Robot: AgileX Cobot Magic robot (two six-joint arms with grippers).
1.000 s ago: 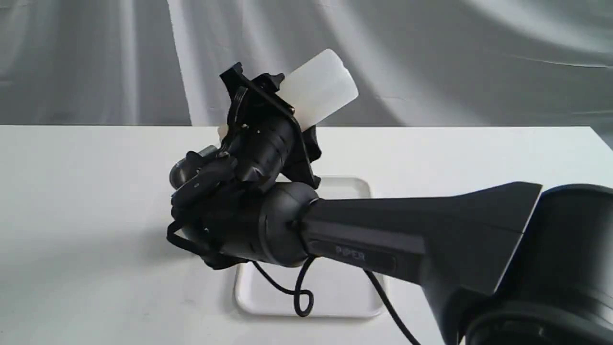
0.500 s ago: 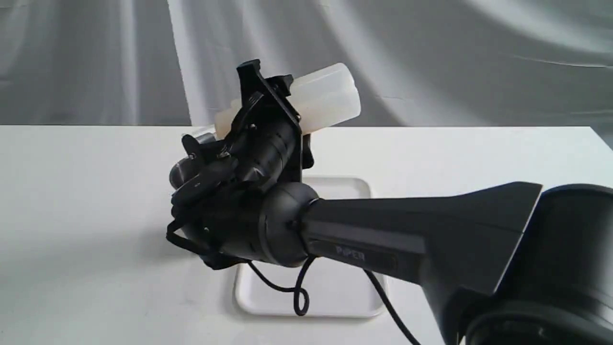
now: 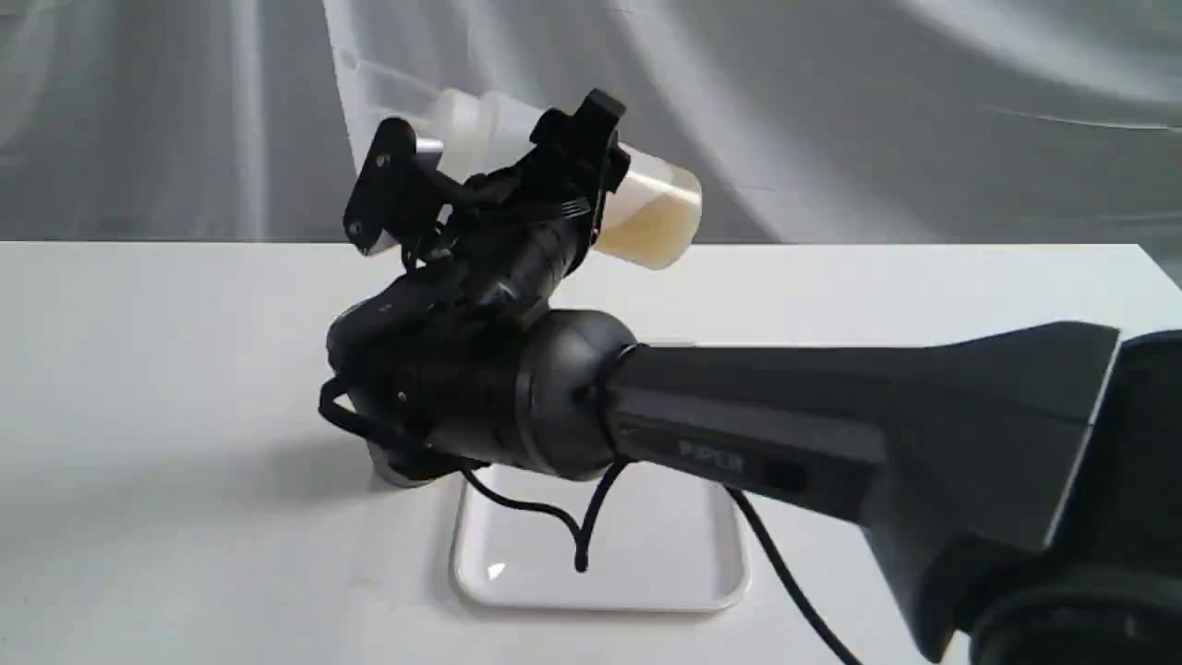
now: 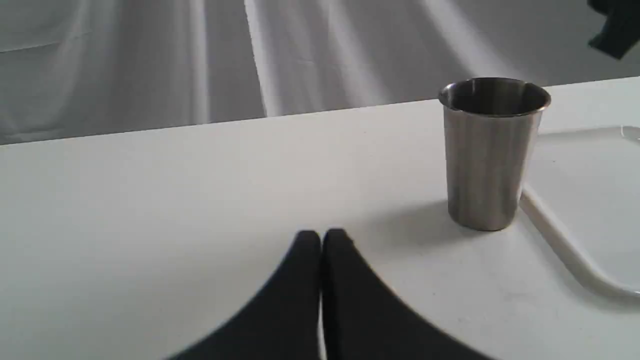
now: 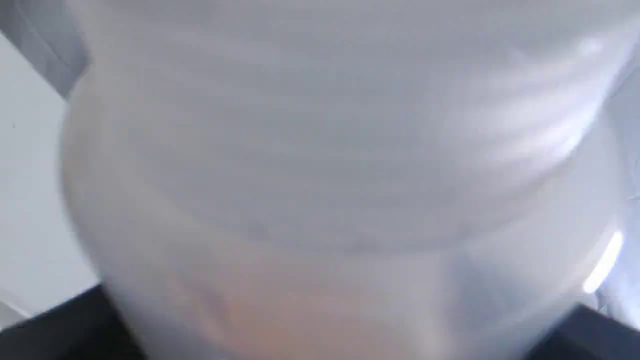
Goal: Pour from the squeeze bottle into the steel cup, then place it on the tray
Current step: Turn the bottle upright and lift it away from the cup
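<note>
My right gripper (image 3: 565, 159) is shut on the squeeze bottle (image 3: 651, 214), holding it in the air above the table. The bottle lies tilted, nozzle end up and to the left, and amber liquid has pooled at its lower right base. In the right wrist view the bottle (image 5: 320, 150) fills the picture as a blur. The steel cup (image 4: 492, 155) stands upright on the table beside the tray (image 4: 580, 200); in the exterior view my right wrist hides nearly all of the cup. The left gripper (image 4: 321, 241) rests low over the table, shut and holding nothing, a short way from the cup.
The white tray (image 3: 646, 573) lies at the table's front centre, partly under my right arm, and a black cable (image 3: 582, 545) dangles over it. A grey draped curtain hangs behind the white table (image 3: 138, 369).
The right wrist has rolled the bottle back from nozzle-down over the cup, through level, to nozzle-up. The arm also rose, and the liquid ran back to the bottle's base.
</note>
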